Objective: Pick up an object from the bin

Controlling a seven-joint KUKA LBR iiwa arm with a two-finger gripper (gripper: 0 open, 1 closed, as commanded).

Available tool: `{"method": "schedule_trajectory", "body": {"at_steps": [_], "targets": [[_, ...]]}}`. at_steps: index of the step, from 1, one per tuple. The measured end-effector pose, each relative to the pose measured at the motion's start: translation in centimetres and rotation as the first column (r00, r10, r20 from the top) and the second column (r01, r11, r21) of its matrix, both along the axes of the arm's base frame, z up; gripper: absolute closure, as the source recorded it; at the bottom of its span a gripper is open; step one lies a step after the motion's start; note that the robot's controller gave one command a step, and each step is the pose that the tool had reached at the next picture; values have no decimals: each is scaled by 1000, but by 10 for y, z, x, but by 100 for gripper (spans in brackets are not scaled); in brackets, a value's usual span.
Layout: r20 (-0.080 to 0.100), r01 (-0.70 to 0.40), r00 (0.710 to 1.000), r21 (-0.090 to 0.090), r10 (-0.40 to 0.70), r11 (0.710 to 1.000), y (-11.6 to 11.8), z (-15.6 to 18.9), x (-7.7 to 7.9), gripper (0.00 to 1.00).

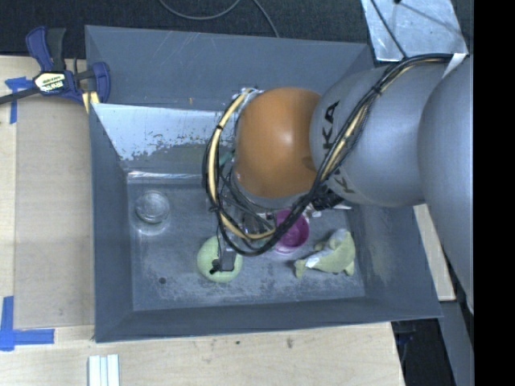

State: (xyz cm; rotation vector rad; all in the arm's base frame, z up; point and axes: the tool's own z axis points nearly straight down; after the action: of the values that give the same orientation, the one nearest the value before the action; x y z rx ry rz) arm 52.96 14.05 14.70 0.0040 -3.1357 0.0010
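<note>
My gripper (226,260) reaches down from under the orange dome at the bin's front middle. Its dark tip rests on a pale green round thing (209,257) that lies on the bin floor. Just to the right, a magenta cup-like thing (294,233) is partly hidden behind the cables. A pale yellow-green crumpled thing (331,256) lies further right, near the front wall.
A clear round cup stands alone at the left of the bin floor (151,208). The arm, its orange dome and looped cables cover the bin's middle and right. The sloped bin walls close in on all sides.
</note>
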Motion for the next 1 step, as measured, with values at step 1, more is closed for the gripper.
{"method": "schedule_trajectory", "body": {"at_steps": [1], "targets": [[8,3,1000,1,-3,1000,-1,5,2,0]]}}
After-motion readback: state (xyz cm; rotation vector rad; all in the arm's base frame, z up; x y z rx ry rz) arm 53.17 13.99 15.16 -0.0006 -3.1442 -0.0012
